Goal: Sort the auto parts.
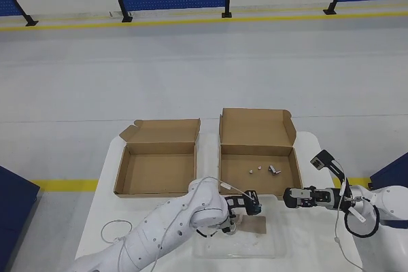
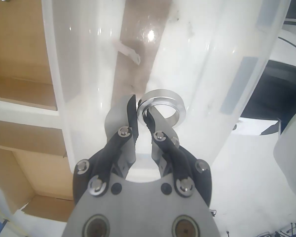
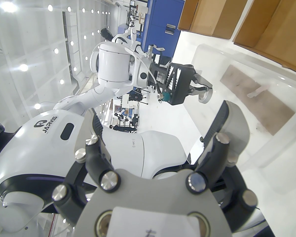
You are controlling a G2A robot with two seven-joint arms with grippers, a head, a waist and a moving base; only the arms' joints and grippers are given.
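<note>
While the left cardboard box (image 1: 156, 173) and right cardboard box (image 1: 238, 180) lie just beyond the clear bin (image 1: 258, 245), the left gripper (image 2: 141, 110) hangs over the bin, clamping the metal ring (image 2: 178, 114) by its wall, one finger through the bore. The right gripper (image 3: 159, 110) stands spread and empty nearby; its wrist view shows the ring side-on, apparently clear of the bin floor.

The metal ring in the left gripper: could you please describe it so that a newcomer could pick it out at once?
On the white table, a clear plastic bin stands between the robot and the two cardboard boxes. The left gripper is over it, pinching the metal ring by its wall. It is shiny, round and metal, unlike the small white plastic piece lying in the bin.
</note>
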